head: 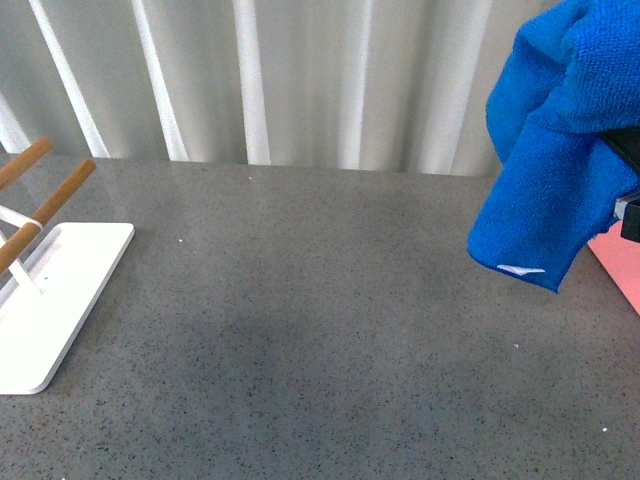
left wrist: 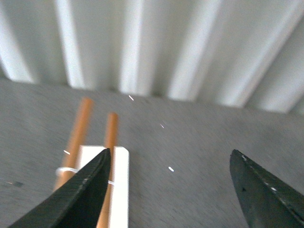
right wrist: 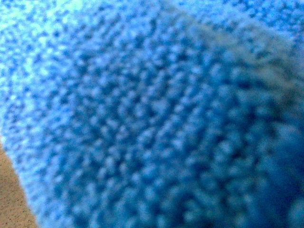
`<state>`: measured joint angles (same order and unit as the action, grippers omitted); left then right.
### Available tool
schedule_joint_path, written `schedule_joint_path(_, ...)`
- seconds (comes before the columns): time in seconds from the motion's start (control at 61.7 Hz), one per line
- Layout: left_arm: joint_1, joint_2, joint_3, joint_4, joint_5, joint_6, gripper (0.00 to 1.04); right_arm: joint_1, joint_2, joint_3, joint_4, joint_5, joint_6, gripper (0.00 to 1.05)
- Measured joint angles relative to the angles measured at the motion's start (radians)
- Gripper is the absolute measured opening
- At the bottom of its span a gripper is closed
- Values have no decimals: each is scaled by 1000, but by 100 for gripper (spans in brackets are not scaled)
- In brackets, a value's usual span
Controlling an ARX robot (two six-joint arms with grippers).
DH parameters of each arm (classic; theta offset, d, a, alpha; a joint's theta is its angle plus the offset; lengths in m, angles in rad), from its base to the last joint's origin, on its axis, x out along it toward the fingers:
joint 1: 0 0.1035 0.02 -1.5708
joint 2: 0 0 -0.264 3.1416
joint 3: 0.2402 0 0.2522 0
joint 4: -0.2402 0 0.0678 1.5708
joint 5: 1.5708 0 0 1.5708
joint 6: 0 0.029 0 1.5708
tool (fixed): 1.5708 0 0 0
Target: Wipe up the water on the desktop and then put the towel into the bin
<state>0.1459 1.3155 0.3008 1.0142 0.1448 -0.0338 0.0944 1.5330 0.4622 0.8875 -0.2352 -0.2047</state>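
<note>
Holding the towel (head: 545, 150) aloft at the front view's upper right, clear of the desktop (head: 320, 300), presumably for the bin (head: 622, 268), a pink sliver cut off at the right edge, I judged the right gripper (head: 628, 175) clamped on it, fingers buried in cloth, while the left gripper (left wrist: 170, 156) gaped wide and empty.

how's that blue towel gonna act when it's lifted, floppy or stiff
Probably floppy: the towel hangs in loose folds, its labelled corner drooping above the desktop. Likely light, being thin cloth, though any soaked-up water can't be seen. Its fluffy loops, close up in the right wrist view, should grip rather than slip.
</note>
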Motion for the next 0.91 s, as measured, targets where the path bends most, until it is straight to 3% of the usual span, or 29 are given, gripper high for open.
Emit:
schedule_joint_path(0.341, -52, -178, -166, -13, -51, 22, 3, 8, 0, 0, -10, 13, 0, 4)
schedule_joint_path(0.568, -127, -308, -240, -87, -140, 26, 4, 8, 0, 0, -29, 32, 14, 4)
schedule_joint_path(0.908, -144, -546, -277, -277, -143, 26, 4, 13, -3, 0, -74, 51, 18, 4)
